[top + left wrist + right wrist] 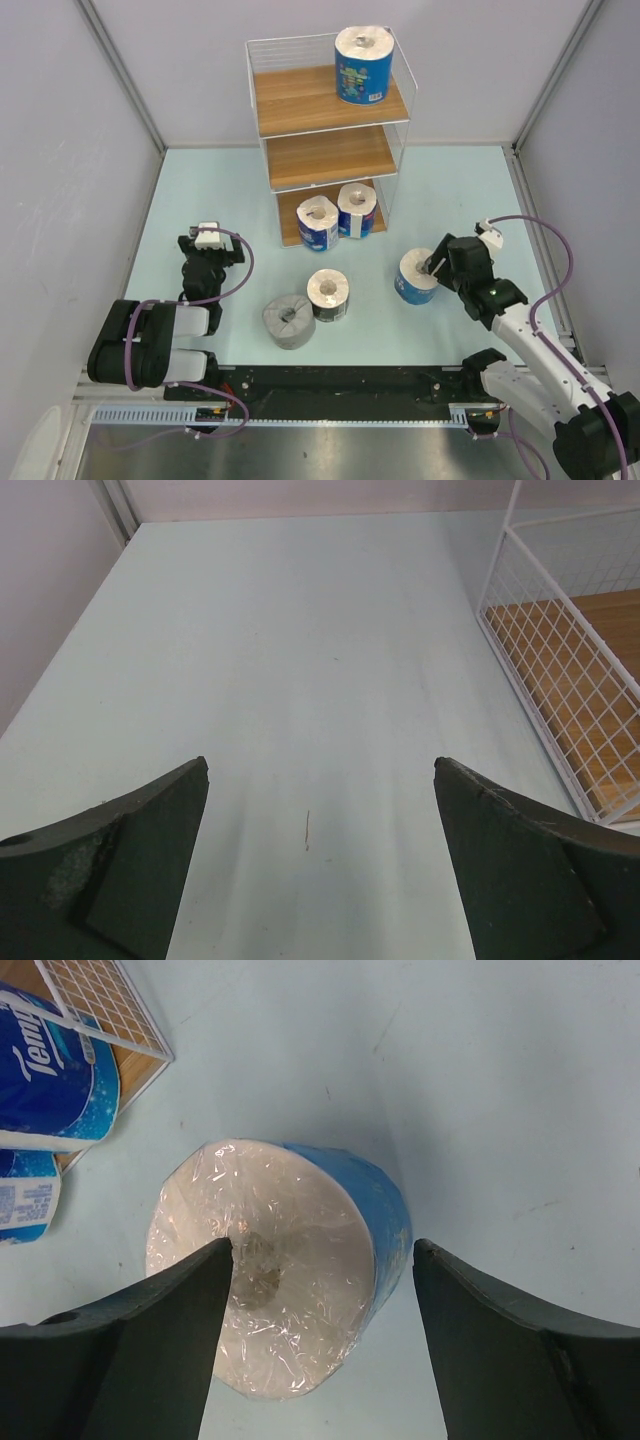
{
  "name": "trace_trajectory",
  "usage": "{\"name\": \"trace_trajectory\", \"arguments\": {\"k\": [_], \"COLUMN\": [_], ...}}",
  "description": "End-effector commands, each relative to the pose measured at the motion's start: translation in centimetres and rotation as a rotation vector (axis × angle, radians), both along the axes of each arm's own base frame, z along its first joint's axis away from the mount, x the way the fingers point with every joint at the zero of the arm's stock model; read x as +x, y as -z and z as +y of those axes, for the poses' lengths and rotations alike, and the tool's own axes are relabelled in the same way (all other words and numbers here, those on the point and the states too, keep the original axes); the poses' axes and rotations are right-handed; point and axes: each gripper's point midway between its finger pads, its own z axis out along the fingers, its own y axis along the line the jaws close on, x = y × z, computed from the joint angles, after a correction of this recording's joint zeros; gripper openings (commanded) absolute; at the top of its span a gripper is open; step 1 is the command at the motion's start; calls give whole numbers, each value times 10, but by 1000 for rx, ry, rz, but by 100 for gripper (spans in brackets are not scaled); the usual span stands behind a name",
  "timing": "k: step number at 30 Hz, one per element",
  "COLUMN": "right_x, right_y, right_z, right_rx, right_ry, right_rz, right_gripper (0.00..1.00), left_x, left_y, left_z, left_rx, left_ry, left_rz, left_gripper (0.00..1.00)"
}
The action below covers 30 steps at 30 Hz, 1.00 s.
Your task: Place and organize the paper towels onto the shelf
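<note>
Four blue-wrapped paper towels (362,65), one dark-wrapped roll (328,295), one grey-wrapped roll (289,321).

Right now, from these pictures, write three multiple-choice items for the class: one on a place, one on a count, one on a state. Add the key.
1. Which tier of the shelf holds no roll? A top; B middle; C bottom.
2. How many rolls are on the table, off the shelf? A two; B three; C four.
3. How is the left gripper? A open, empty; B shut on a roll; C shut, empty.

Key:
1 B: the middle board is bare.
2 B: grey roll, dark roll, blue roll.
3 A: its fingers stand wide apart with nothing between.
</note>
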Motion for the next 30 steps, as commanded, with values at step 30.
{"name": "trace_trajectory", "arguments": {"k": [30], "right_x": [6], "right_y": [26], "right_z": [14], "right_rx": [-1], "right_ry": [-101], "right_rz": [39], "right_gripper": [49], "left_x": [9], "left_y": [-20], "left_z": [-2], "left_rx": [-12], "left_ry": [13], "left_rz": [-63], "left_gripper": [100]}}
